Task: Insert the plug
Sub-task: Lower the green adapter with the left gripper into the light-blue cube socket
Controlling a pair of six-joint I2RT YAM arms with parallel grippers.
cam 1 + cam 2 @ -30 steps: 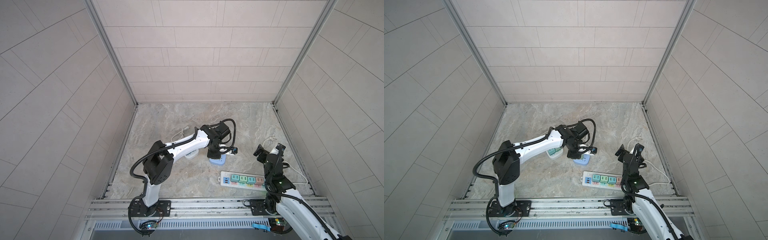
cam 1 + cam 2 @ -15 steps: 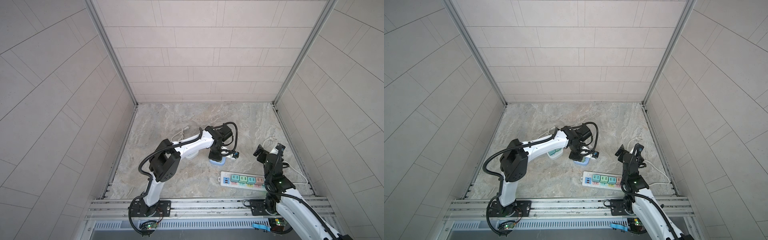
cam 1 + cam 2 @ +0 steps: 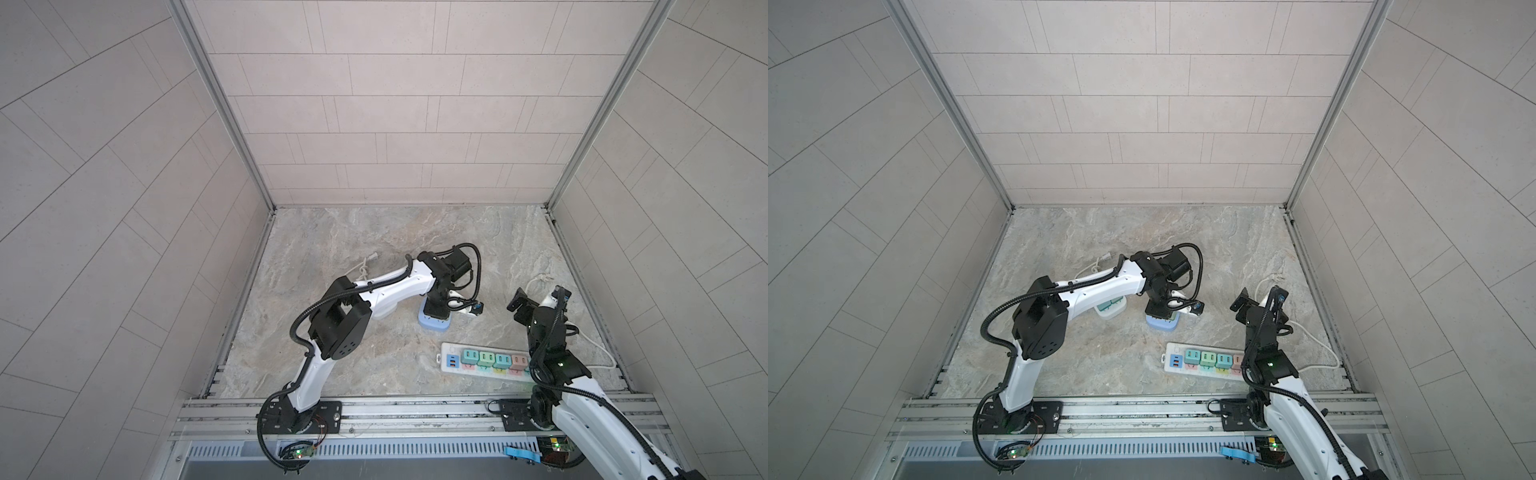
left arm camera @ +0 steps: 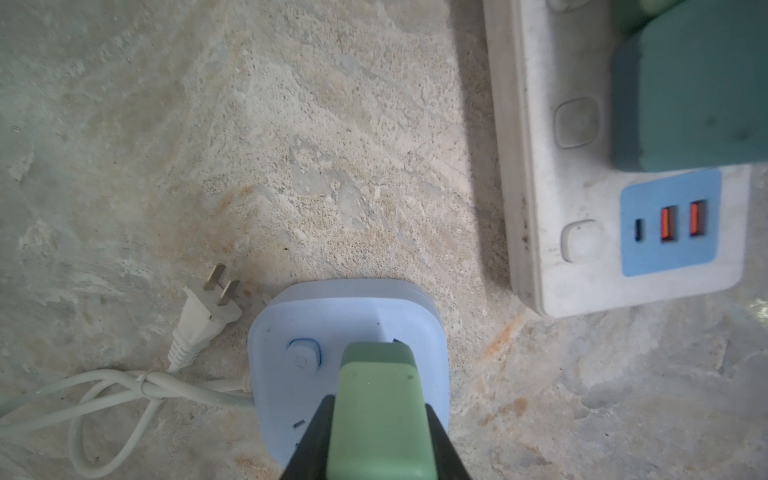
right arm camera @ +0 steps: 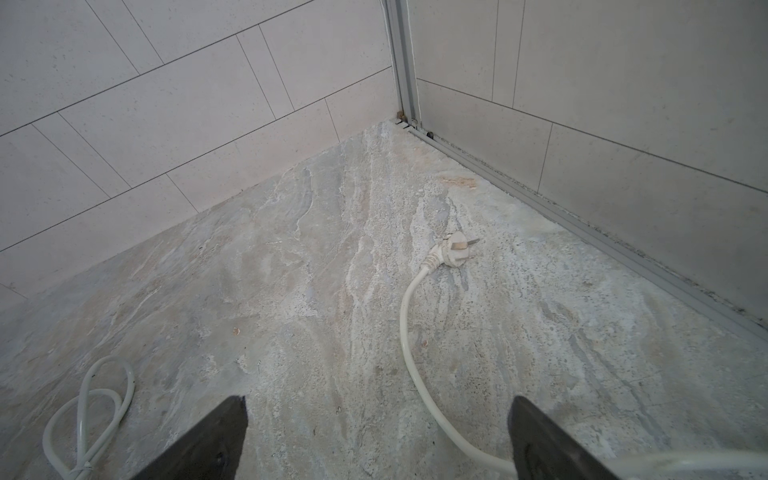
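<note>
While left jaws clench the pale-green plug (image 4: 376,407) at a blue socket (image 4: 353,316), right jaws gape empty

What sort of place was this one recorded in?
Likely a purpose-built robot test cell: tiled wall panels in metal corner frames, a stone-look floor, and a slotted rail carrying the left arm and right arm.
</note>
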